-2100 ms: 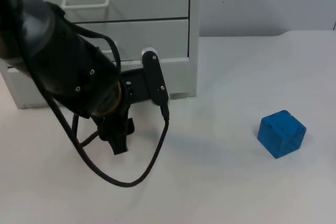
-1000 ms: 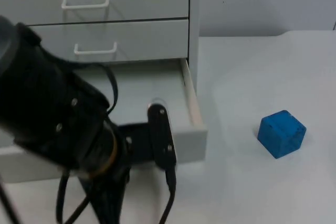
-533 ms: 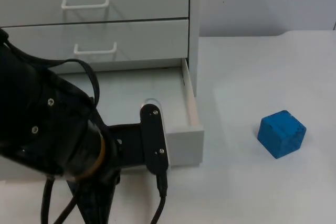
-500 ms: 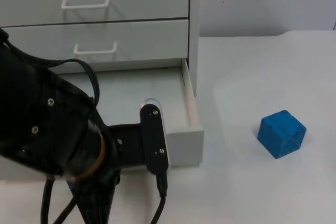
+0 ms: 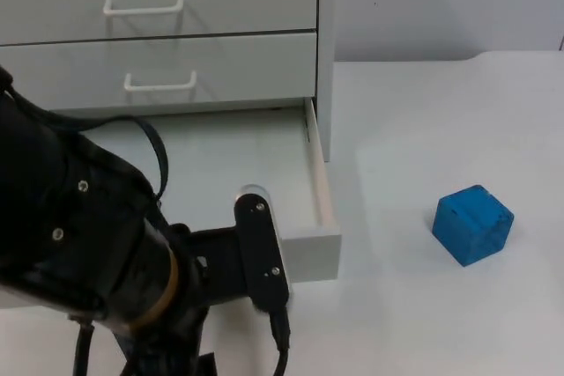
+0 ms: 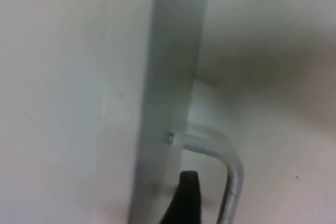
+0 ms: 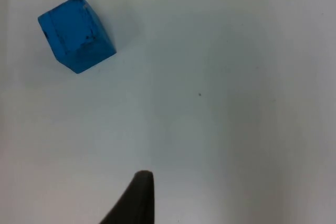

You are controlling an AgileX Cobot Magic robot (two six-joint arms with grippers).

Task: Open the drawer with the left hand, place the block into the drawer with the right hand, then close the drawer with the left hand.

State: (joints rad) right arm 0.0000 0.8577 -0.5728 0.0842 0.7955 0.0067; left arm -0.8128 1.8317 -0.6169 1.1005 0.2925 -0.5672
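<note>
White worktop (image 5: 423,305) | bottom drawer (image 5: 313,239) pulled out | left gripper (image 6: 185,203) at drawer handle (image 6: 220,156), partly open | right gripper (image 7: 137,198) waits, opening unreadable | risk: blue block (image 5: 472,224) knocked away.

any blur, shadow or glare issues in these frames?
Top view: sharp; the blue block casts a faint soft shadow on the table, and the open bottom drawer is evenly lit, no glare. Left wrist view: soft and out of focus, though the drawer handle is readable beside the left gripper's fingertip. Right wrist view: crisp, block with soft shadow.
</note>
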